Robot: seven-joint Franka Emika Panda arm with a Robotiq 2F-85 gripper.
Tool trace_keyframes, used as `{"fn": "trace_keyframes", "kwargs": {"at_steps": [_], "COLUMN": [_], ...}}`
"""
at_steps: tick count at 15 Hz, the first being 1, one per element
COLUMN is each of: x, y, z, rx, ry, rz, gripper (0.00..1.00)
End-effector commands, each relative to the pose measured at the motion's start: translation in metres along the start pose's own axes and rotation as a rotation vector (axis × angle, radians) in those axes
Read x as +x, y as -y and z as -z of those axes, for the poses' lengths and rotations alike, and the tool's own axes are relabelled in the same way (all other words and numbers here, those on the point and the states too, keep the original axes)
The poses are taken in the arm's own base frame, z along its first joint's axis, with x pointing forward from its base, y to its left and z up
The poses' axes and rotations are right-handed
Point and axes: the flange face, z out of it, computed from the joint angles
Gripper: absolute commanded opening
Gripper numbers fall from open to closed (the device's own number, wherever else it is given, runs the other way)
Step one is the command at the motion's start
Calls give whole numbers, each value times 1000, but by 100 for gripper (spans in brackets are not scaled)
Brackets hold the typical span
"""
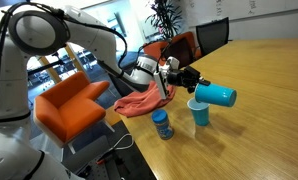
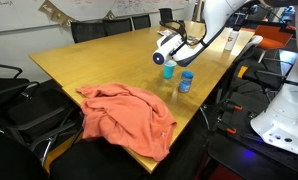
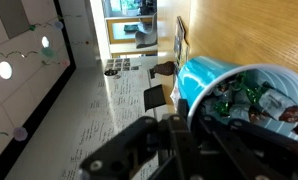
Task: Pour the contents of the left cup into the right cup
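My gripper [image 1: 196, 84] is shut on the left cup [image 1: 218, 95], a teal cup tipped on its side with its mouth pointing toward the arm. It hangs just above the right cup [image 1: 200, 112], which stands upright on the wooden table [image 1: 259, 110]. Both cups also show in an exterior view, the held cup [image 2: 162, 56] above the standing one [image 2: 169, 71]. In the wrist view the held cup [image 3: 214, 80] fills the right side, with shiny green and silver pieces [image 3: 251, 100] inside it, and the gripper [image 3: 189, 130] is clamped on its rim.
A short blue bottle-like container [image 1: 162, 123] stands near the table's edge beside the right cup and shows in both exterior views [image 2: 186, 82]. An orange cloth [image 2: 129, 115] lies crumpled on the table. Orange chairs [image 1: 69, 105] stand beside the table.
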Motion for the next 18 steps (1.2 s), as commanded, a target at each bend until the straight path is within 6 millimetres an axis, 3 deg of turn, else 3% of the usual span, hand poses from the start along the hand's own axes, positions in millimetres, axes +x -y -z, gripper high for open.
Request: {"fn": "trace_keyframes", "kwargs": {"at_steps": [1, 18], "x": [7, 6], "y": [-1, 19], "z": [4, 9], "rx": [-60, -195], "ry": [-4, -43], "rz": [20, 96], "gripper": [1, 1]}}
